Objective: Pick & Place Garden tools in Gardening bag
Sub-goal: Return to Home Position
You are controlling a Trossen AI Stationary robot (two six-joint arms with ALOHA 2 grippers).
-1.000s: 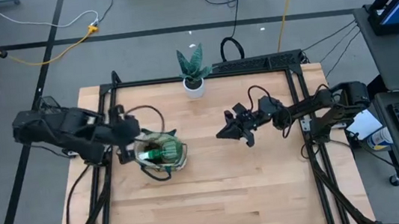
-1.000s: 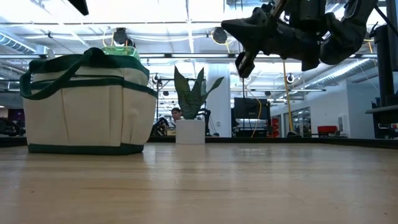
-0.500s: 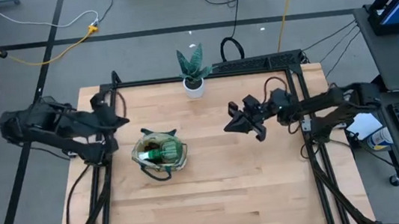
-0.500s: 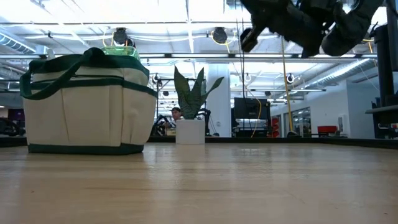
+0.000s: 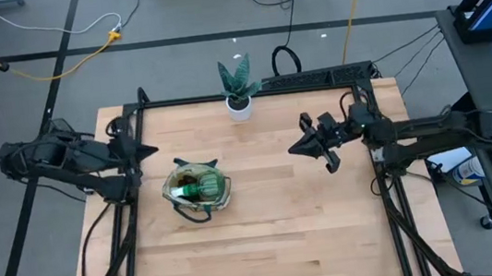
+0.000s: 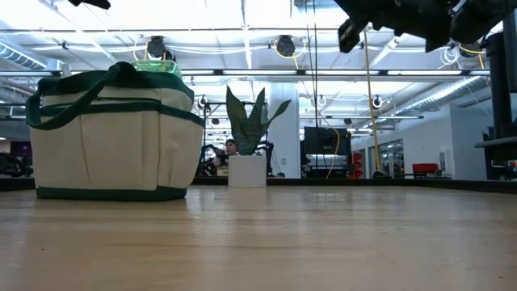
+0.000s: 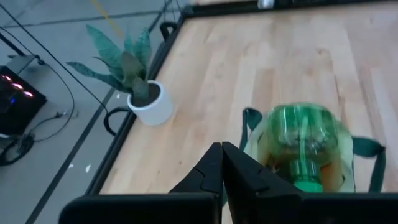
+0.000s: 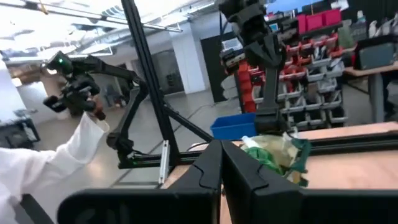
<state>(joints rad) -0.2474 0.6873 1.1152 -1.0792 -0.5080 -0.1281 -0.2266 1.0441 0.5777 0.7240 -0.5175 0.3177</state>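
Both arms are pulling away from the middle of the table (image 5: 276, 237). A second ago the left end effector (image 5: 145, 150) was hanging right over the bag (image 5: 198, 187); now it is sitting back by the left rail, fingers pressed together on nothing. The right end effector (image 5: 307, 143) is likewise drawing back toward the right rail and lifting almost out of the low view, its fingers also together and empty. To me that reads as packing finished and the arms heading home.

The bag is standing upright left of centre, with a green bottle (image 7: 305, 134) poking out of its top (the last thing in, I would guess). I am seeing no loose tools on the pale wood, only the plant (image 5: 238, 83) at the far edge. Beyond the table, cables (image 5: 50, 49) are trailing over the grey floor, and a person's white sleeve (image 8: 56, 155) is showing past the frame.
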